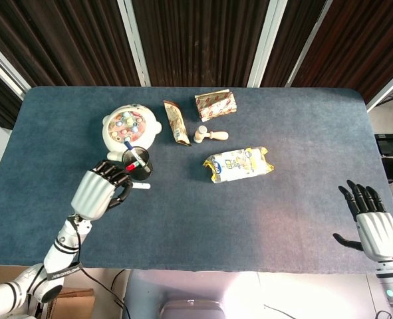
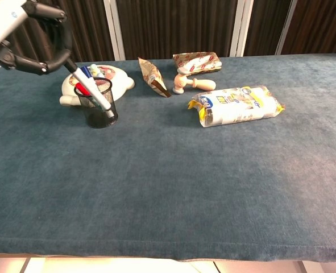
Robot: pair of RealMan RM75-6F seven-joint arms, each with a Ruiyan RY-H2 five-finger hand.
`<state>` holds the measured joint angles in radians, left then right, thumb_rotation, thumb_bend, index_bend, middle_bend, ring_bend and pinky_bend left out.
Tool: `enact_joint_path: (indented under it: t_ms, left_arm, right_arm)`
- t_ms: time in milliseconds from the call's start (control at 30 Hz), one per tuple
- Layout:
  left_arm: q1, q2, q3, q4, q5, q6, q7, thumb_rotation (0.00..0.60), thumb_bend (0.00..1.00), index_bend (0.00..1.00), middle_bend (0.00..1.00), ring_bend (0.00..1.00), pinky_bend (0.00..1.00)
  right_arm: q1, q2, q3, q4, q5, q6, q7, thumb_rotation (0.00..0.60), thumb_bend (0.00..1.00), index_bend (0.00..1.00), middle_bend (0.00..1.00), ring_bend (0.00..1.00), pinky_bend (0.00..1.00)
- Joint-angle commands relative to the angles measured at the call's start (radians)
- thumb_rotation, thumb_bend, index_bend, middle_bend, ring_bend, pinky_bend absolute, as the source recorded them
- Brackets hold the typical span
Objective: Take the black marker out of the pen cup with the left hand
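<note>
Black marker [image 1: 137, 185] pinched in left hand [image 1: 100, 194], already clear of pen cup [image 1: 137, 165] just above it in frame; long axis points right. Right hand [image 1: 374, 222], lower right, spread, empty.

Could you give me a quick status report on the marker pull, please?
Left hand grips the black marker, lifted clear of the pen cup. Right hand idle, fingers spread, at table edge. Nothing in the way.

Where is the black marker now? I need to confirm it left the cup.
The left hand holds the black marker at table's left, just outside the pen cup.
</note>
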<state>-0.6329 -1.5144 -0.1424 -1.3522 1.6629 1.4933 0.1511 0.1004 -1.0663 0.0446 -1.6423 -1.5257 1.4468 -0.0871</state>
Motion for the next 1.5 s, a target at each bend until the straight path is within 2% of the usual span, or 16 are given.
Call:
enact_joint_path:
  t_ms: [33, 167, 267, 400, 500, 567, 633, 700, 800, 967, 1233, 1367, 1500]
  left_arm:
    - [-0.095, -0.16, -0.032, 0.082, -0.028, -0.12, 0.01, 0.6, 0.57, 0.64, 0.69, 0.49, 0.4]
    - [-0.166, -0.274, -0.068, 0.215, -0.057, -0.193, 0.022, 0.6, 0.58, 0.64, 0.68, 0.49, 0.38]
    - [-0.233, -0.334, -0.115, 0.326, -0.099, -0.265, 0.001, 0.6, 0.58, 0.63, 0.68, 0.49, 0.38]
    - [-0.283, -0.384, -0.147, 0.415, -0.152, -0.334, 0.005, 0.6, 0.57, 0.61, 0.67, 0.47, 0.37]
    - [-0.307, -0.399, -0.17, 0.447, -0.19, -0.37, 0.021, 0.6, 0.55, 0.56, 0.61, 0.42, 0.35]
    - [-0.312, -0.401, -0.186, 0.447, -0.224, -0.389, 0.037, 0.6, 0.5, 0.44, 0.5, 0.33, 0.32]
    - [-0.309, -0.393, -0.197, 0.426, -0.254, -0.402, 0.061, 0.6, 0.43, 0.22, 0.32, 0.2, 0.27]
    - [-0.302, -0.383, -0.205, 0.398, -0.268, -0.386, 0.073, 0.6, 0.38, 0.04, 0.16, 0.07, 0.22]
    - [-0.28, -0.356, -0.214, 0.337, -0.274, -0.339, 0.074, 0.6, 0.35, 0.0, 0.07, 0.01, 0.18]
    - [-0.189, -0.211, -0.192, 0.139, -0.282, -0.277, 0.111, 0.6, 0.33, 0.0, 0.06, 0.01, 0.16]
    - [0.075, 0.163, -0.103, -0.242, -0.373, -0.167, 0.201, 0.6, 0.33, 0.04, 0.09, 0.02, 0.12]
    - [0.188, 0.297, -0.042, -0.305, -0.394, -0.123, 0.176, 0.6, 0.33, 0.06, 0.1, 0.02, 0.12]
    - [0.29, 0.36, 0.027, -0.306, -0.36, -0.055, 0.117, 0.6, 0.33, 0.07, 0.1, 0.02, 0.12]
  right_arm:
    - [-0.002, -0.003, -0.001, 0.007, 0.006, -0.003, 0.003, 0.6, 0.05, 0.0, 0.0, 0.0, 0.0]
    - [-0.001, -0.007, -0.003, 0.011, 0.001, -0.002, 0.006, 0.6, 0.05, 0.0, 0.0, 0.0, 0.0]
    - [-0.004, -0.006, -0.005, 0.014, 0.002, -0.001, 0.007, 0.6, 0.05, 0.0, 0.0, 0.0, 0.0]
    - [-0.008, -0.003, -0.007, 0.015, 0.006, 0.0, 0.01, 0.6, 0.05, 0.0, 0.0, 0.0, 0.0]
    - [-0.012, -0.001, -0.008, 0.015, 0.008, 0.003, 0.011, 0.6, 0.05, 0.0, 0.0, 0.0, 0.0]
    - [-0.015, 0.0, -0.008, 0.016, 0.01, 0.005, 0.013, 0.6, 0.05, 0.0, 0.0, 0.0, 0.0]
    - [-0.016, -0.001, -0.009, 0.018, 0.012, 0.005, 0.015, 0.6, 0.05, 0.0, 0.0, 0.0, 0.0]
    - [-0.017, -0.002, -0.009, 0.02, 0.013, 0.004, 0.016, 0.6, 0.05, 0.0, 0.0, 0.0, 0.0]
    - [-0.017, -0.004, -0.009, 0.022, 0.011, 0.005, 0.018, 0.6, 0.05, 0.0, 0.0, 0.0, 0.0]
    - [-0.023, 0.002, -0.009, 0.024, 0.009, 0.014, 0.026, 0.6, 0.05, 0.0, 0.0, 0.0, 0.0]
    - [-0.021, 0.013, -0.012, 0.032, 0.017, -0.003, 0.048, 0.6, 0.05, 0.0, 0.0, 0.0, 0.0]
    - [-0.019, 0.016, -0.013, 0.036, 0.013, -0.01, 0.07, 0.6, 0.05, 0.0, 0.0, 0.0, 0.0]
    - [-0.018, 0.012, -0.014, 0.044, 0.009, -0.009, 0.085, 0.6, 0.05, 0.0, 0.0, 0.0, 0.0]
